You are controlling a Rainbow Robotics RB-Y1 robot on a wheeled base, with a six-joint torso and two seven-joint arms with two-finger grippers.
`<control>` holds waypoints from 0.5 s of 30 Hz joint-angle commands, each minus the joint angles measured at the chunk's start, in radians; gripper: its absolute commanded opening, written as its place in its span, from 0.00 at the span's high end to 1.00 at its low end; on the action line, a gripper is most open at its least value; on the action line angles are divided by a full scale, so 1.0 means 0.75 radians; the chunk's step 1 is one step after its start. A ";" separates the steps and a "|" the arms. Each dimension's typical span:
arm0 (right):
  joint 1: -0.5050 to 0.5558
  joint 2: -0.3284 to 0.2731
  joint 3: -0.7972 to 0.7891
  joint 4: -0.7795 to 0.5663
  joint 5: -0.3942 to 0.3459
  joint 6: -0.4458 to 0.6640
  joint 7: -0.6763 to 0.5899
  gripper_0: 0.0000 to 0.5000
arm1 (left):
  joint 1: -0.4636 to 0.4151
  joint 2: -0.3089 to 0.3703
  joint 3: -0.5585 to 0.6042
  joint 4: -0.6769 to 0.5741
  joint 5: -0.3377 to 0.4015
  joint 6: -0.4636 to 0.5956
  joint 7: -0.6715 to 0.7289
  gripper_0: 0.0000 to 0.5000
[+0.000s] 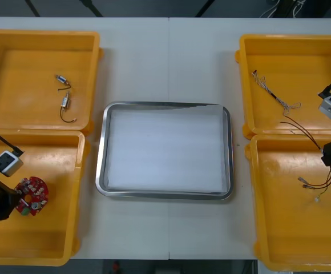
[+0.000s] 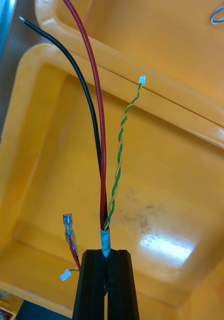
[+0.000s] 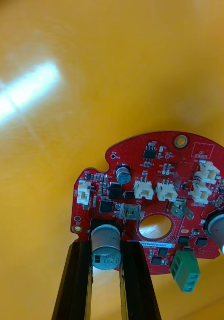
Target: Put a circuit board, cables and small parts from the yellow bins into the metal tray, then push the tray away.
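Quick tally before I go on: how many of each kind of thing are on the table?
Yellow bins: 4
Metal tray: 1
Circuit board: 1, in left gripper
Small metal parts: 2
Cables: 2, one in right gripper
Total: 10

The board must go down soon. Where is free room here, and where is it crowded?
The metal tray is wholly bare inside its rim. The table is also free beyond and before the tray, between the yellow bins. Crowded: the near bins, where the left gripper grips the circuit board and the right gripper the cables.

Circuit board [image 3: 153,202] (one rim) off-frame
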 commanded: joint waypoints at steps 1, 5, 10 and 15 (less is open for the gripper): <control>-0.074 0.011 -0.030 -0.036 -0.047 0.010 -0.010 1.00 | 0.079 0.059 0.203 -0.016 0.120 0.121 -0.067 1.00; -0.108 0.011 -0.028 -0.036 -0.071 0.010 -0.010 1.00 | 0.075 0.026 0.361 -0.020 0.228 0.269 -0.065 1.00; -0.131 0.011 -0.028 -0.034 -0.135 0.010 -0.010 1.00 | 0.056 -0.015 0.516 -0.020 0.333 0.436 -0.055 1.00; -0.135 0.011 -0.028 -0.034 -0.161 0.010 0.001 1.00 | -0.052 -0.019 0.569 -0.018 0.404 0.598 -0.022 1.00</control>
